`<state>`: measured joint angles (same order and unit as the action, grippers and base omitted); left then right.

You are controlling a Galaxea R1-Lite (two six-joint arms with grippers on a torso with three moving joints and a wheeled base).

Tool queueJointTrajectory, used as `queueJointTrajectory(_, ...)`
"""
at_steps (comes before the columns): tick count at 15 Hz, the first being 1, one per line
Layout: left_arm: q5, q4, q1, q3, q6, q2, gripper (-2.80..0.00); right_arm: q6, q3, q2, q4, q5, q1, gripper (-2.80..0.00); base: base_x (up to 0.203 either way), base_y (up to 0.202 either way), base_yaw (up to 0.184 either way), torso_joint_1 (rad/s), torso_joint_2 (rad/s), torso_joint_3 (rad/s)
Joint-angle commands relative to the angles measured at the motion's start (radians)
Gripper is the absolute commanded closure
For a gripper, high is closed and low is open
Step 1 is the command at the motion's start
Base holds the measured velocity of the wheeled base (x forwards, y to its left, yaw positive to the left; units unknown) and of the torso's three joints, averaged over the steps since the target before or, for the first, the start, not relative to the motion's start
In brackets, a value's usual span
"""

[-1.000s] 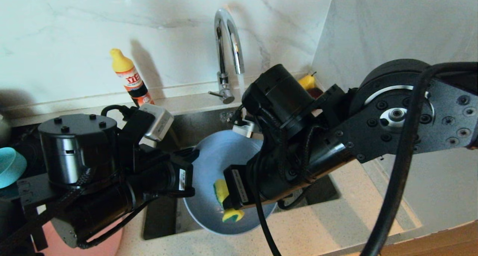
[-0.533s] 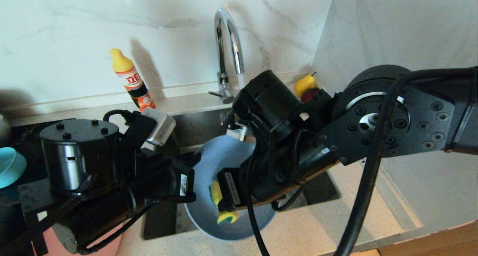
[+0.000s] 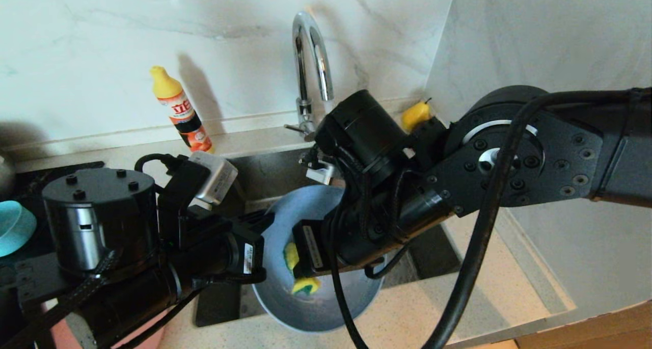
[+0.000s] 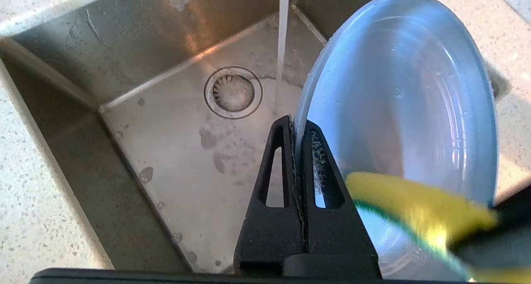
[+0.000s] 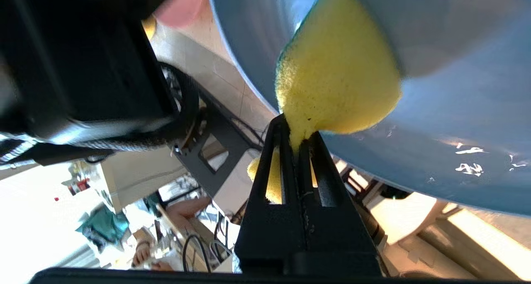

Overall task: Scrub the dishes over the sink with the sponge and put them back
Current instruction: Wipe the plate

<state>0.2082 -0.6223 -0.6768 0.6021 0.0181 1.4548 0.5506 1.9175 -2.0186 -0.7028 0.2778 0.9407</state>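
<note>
Left gripper point(image 4: 297, 124) fingers clamped on the grey-blue plate point(image 4: 398, 89) rim, plate tilted on edge over the sink point(image 4: 166, 151). Right gripper point(image 5: 298, 128) fingers pinched on the sponge point(image 5: 336, 76), sponge pressed flat against the plate face just past the fingertips. Beyond them, faucet point(image 3: 308, 69) running.

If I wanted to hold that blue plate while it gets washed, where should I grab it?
Probably by its thin rim, from the side, as the left gripper does now: shut on the edge of the grey-blue plate, which stands tilted over the sink. That leaves its face free for the sponge in the right gripper.
</note>
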Motion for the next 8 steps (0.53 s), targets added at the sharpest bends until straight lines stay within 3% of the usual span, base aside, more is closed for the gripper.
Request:
queueJointTrajectory(1, 0.001, -0.004, -0.003, -0.004, 0.000, -0.005, 0.00, 0.002, 0.011, -0.003, 0.001, 0.001, -0.009, 0.00, 0.000, 0.000, 0.000, 0.000, 0.00, 0.000)
queueJointTrajectory(8, 0.002, -0.004, -0.003, -0.015, -0.001, -0.016, 0.00, -0.006, 0.012, 0.041, 0.005, 0.000, -0.069, 0.00, 0.000, 0.000, 0.000, 0.000, 0.00, 0.000)
